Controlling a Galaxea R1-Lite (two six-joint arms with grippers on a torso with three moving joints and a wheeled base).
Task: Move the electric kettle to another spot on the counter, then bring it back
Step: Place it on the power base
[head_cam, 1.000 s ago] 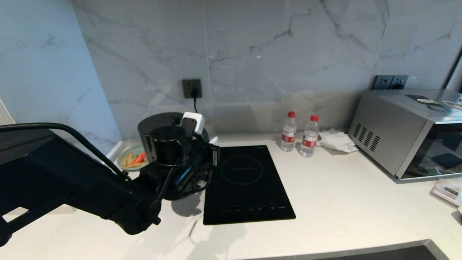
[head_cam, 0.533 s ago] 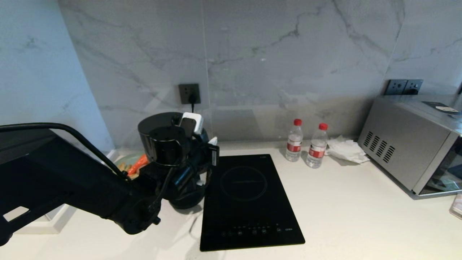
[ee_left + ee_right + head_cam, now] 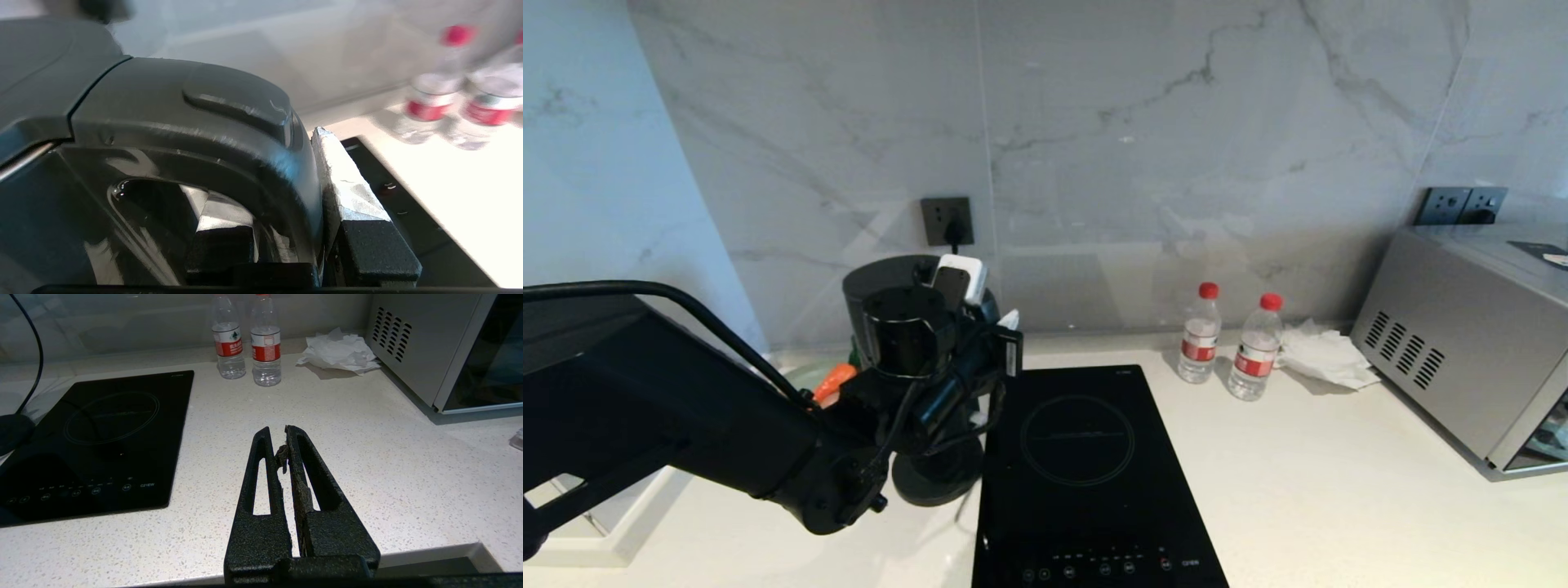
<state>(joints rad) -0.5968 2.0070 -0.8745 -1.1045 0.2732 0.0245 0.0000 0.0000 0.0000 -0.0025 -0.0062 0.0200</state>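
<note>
The left gripper [image 3: 286, 228] is clamped on the loop handle [image 3: 229, 155] of the electric kettle [image 3: 882, 286]: in the left wrist view one finger [image 3: 220, 245] sits inside the loop and the other against its outer face, so the jaws stand narrow around the handle. In the head view the kettle is at the counter's back left, mostly hidden behind the black left arm, and the round base disc [image 3: 935, 482] shows bare below it beside the induction hob [image 3: 1086, 465], so the kettle appears to hang clear of the disc, though the arm hides the gap. A cord runs up to a wall socket [image 3: 947, 221] behind it.

The counter [image 3: 1339, 490] offers open stone to the right of the hob, reaching toward the microwave [image 3: 1462, 359] at the far right; its pale front edge shows in the right wrist view. At the back stand two water bottles [image 3: 1229, 341] with red caps and red labels (the print too small to read), next to a crumpled tissue [image 3: 1327, 359]. On the hob's front strip the marking "G21EW" can be read in the right wrist view. A dish with an orange piece [image 3: 833, 380] lies in the left corner behind the arm.

The right gripper [image 3: 284, 445] hovers over bare counter to the right of the hob, fingers pressed together, empty.
</note>
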